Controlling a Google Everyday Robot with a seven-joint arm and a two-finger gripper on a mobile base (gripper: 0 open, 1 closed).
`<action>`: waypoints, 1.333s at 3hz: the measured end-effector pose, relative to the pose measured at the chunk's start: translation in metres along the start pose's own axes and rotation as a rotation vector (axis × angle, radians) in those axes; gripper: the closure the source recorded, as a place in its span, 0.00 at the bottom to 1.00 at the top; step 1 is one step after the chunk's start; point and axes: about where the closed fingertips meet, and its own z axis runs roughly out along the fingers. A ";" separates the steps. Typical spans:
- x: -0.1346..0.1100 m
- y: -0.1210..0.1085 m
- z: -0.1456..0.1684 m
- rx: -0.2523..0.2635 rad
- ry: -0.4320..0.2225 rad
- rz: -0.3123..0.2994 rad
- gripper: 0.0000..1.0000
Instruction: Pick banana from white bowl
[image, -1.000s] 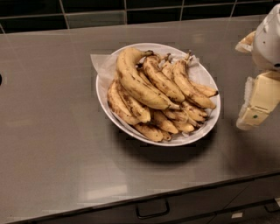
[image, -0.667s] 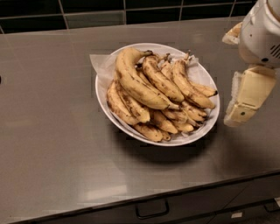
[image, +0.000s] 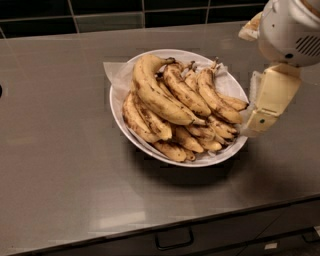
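The banana (image: 152, 92), the longest and thickest, strongly curved and yellow with brown speckles, lies on top of a heap of smaller bananas (image: 200, 100) in the white bowl (image: 119, 112). The bowl is wide, shallow and lined with white paper. It stands in the middle of the grey counter. My gripper (image: 257, 120) hangs from the arm at the right, just beside the bowl's right rim, above the counter. It holds nothing that I can see.
The grey counter (image: 55, 150) extends left and in front of the bowl. Dark tiles (image: 100, 10) run along the back wall. Drawer fronts with a handle (image: 174, 240) sit below the counter's front edge.
My arm and gripper have moved left, from well right of the bowl to right beside its right rim. The bananas and the bowl have not moved.
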 end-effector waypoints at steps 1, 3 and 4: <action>-0.012 0.004 -0.002 -0.012 -0.027 -0.019 0.00; -0.086 0.025 -0.010 -0.076 -0.240 -0.012 0.00; -0.104 0.031 -0.004 -0.076 -0.299 0.069 0.00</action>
